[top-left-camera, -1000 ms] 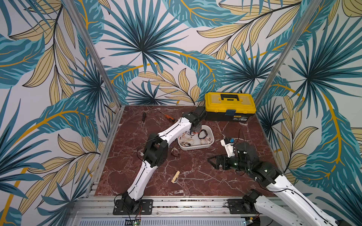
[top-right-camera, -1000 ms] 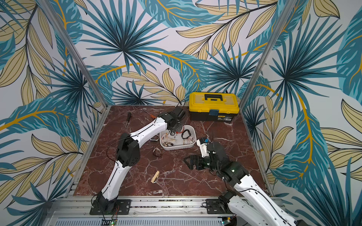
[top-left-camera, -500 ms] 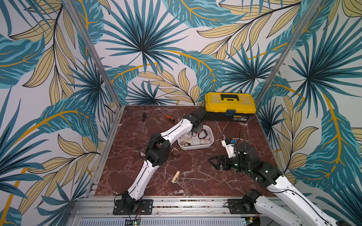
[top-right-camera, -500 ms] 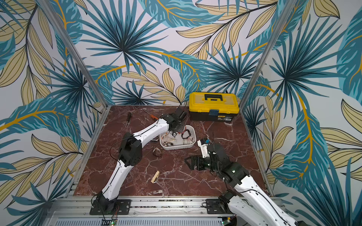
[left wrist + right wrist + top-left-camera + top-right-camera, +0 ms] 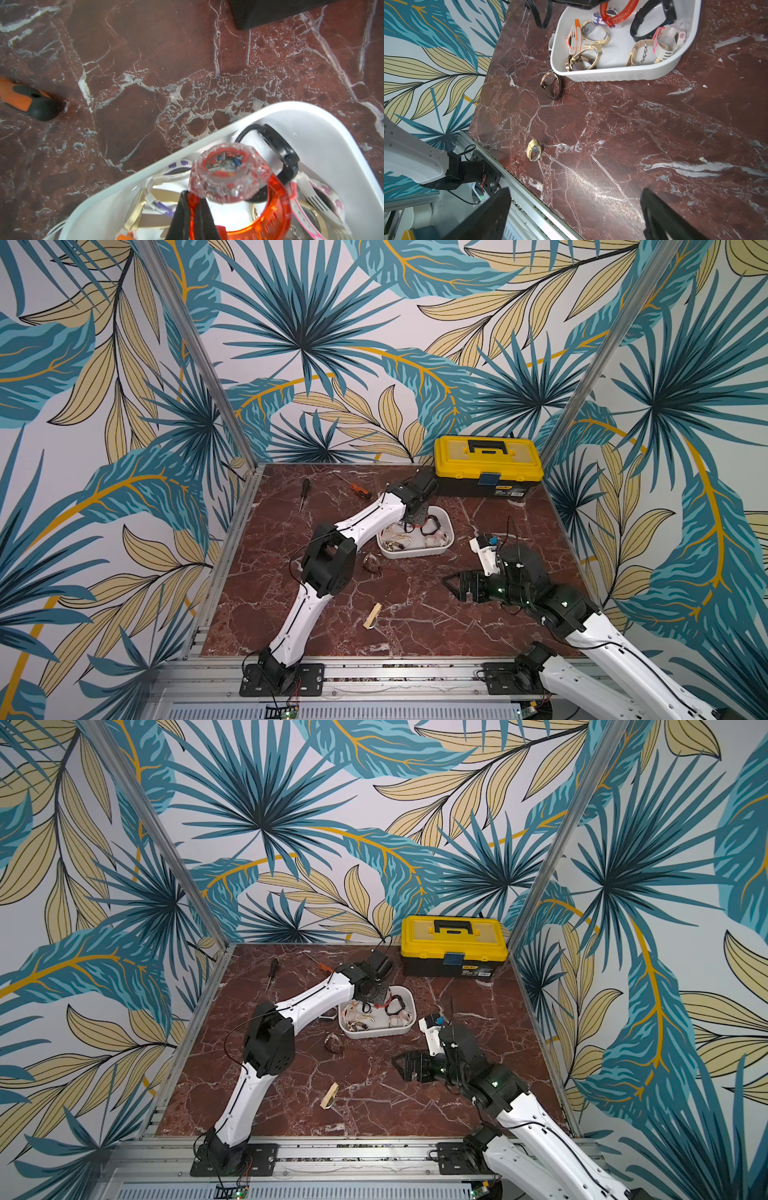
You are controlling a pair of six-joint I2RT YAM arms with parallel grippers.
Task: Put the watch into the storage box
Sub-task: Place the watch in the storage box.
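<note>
The watch (image 5: 226, 172) has a clear faceted case and a translucent orange strap (image 5: 618, 12). My left gripper (image 5: 194, 195) is shut on that strap. It holds the watch over the inside of the white storage box (image 5: 324, 124), above several other watches lying there. Both top views show the left gripper (image 5: 415, 522) (image 5: 376, 998) at the far side of the storage box (image 5: 415, 551) (image 5: 376, 1033). My right gripper (image 5: 575, 190) (image 5: 451, 587) is open and empty. It hovers over bare marble to the front right of the box.
A brown-strapped watch (image 5: 552, 85) (image 5: 372, 563) lies just in front of the box. A cream and gold watch (image 5: 534, 152) (image 5: 372, 615) lies nearer the front rail. The yellow-lidded toolbox (image 5: 488, 466) stands at the back right. Two screwdrivers (image 5: 304, 489) (image 5: 359, 490) lie at the back left.
Hardly anything differs. The left gripper stays over the storage box with the watch in it, and the right gripper has only wavered slightly sideways.
</note>
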